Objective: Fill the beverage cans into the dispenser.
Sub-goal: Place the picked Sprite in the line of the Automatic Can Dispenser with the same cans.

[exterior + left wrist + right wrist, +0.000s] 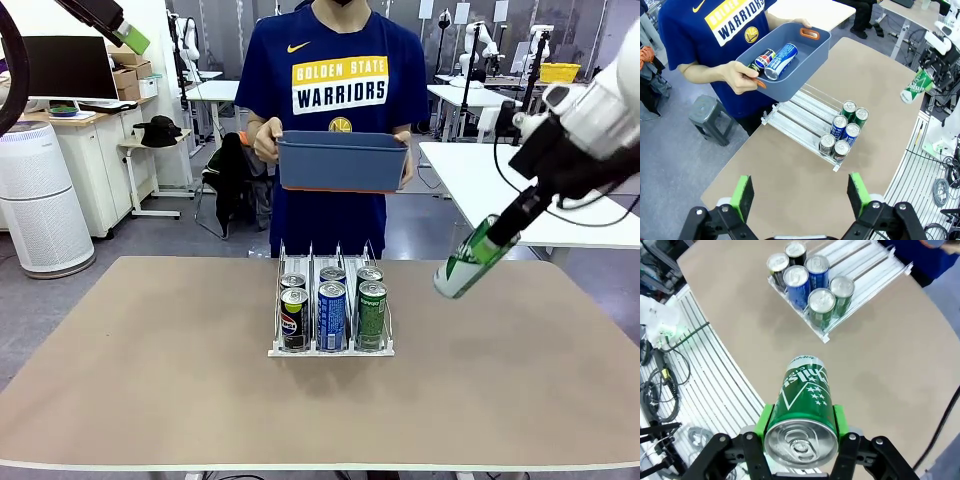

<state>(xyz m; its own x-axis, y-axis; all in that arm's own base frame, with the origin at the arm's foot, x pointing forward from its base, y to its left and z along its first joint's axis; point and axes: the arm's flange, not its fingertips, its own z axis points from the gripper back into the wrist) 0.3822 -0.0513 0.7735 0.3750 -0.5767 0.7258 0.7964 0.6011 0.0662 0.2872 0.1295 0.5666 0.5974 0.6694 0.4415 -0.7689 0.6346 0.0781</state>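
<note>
The clear dispenser (276,350) stands mid-table with several upright beverage cans (331,313) at its near end: black, blue and green. My right gripper (490,240) hangs to its right, above the table, shut on a tilted green can (460,268). The right wrist view has that green can (802,400) between the green pads (764,421), with the dispenser's cans (810,285) farther off. My left gripper (800,196) is open and holds nothing, high over the table's left side; it enters the front view at the top left (133,38). From there I see the dispenser (805,112) and the held can (914,86).
A person at the far side holds a blue-grey tub (342,172) in both hands above the dispenser's back end. In the tub (810,55) lie two more cans (775,59). Bare tabletop lies left, right and in front of the dispenser.
</note>
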